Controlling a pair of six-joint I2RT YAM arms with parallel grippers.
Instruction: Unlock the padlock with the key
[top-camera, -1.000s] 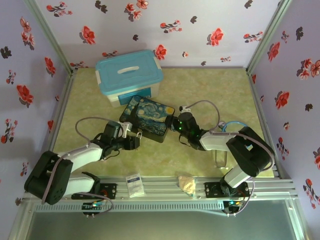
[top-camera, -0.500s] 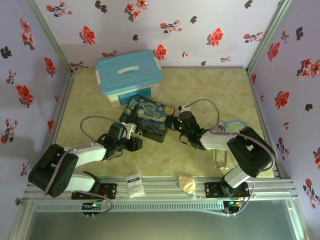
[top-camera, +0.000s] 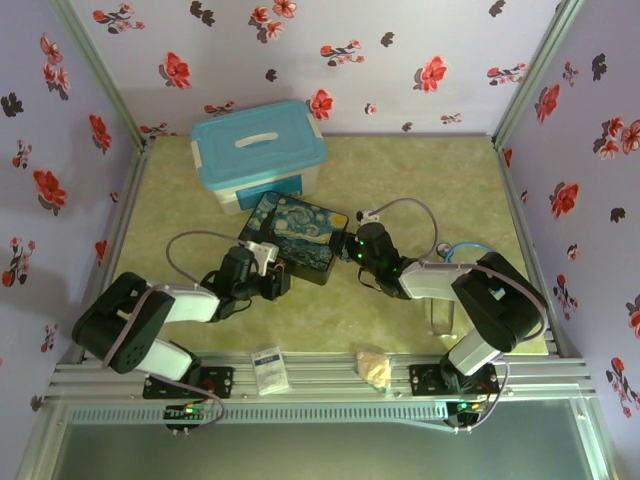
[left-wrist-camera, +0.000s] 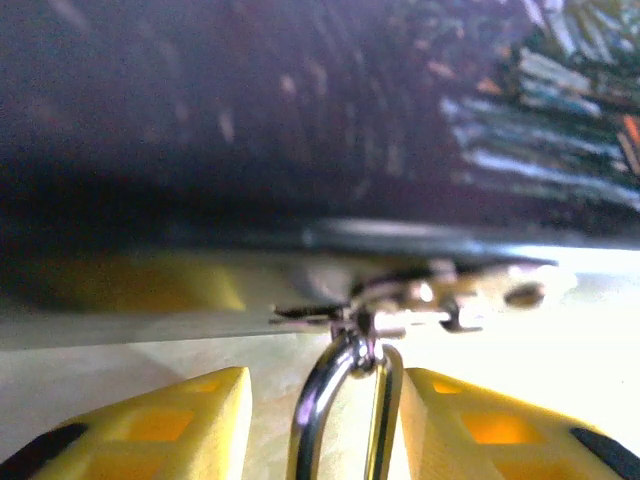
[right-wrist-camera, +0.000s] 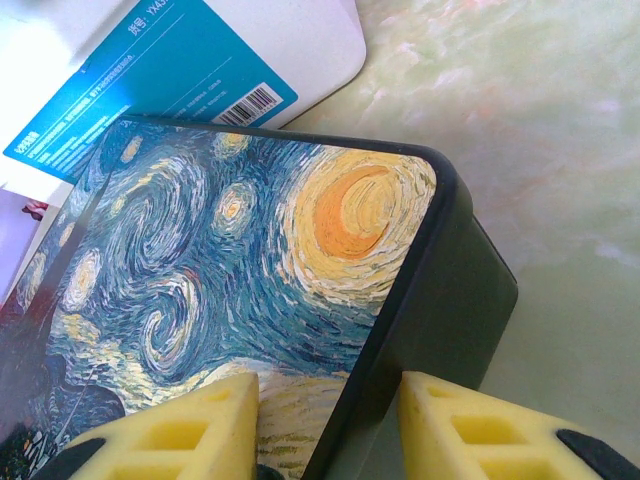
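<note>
The padlock (left-wrist-camera: 385, 420) hangs by its silver loop from the clasp (left-wrist-camera: 420, 300) on the painted box (right-wrist-camera: 250, 230). The left gripper (left-wrist-camera: 322, 385) has a yellow finger on each side of the loop, half open, and I cannot tell if it pinches the lock lower down. If it squeezes only the thin loop, the lock may swing and the key would miss its hole. The right gripper (right-wrist-camera: 328, 390) sits half open over a box corner, and if it is not really gripping, the box could slide.

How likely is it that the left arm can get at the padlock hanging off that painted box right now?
Probably yes: the open yellow fingers of the left gripper sit either side of the padlock, whose silver shackle hangs from the clasp of the painted box, and nothing stands between them.
</note>
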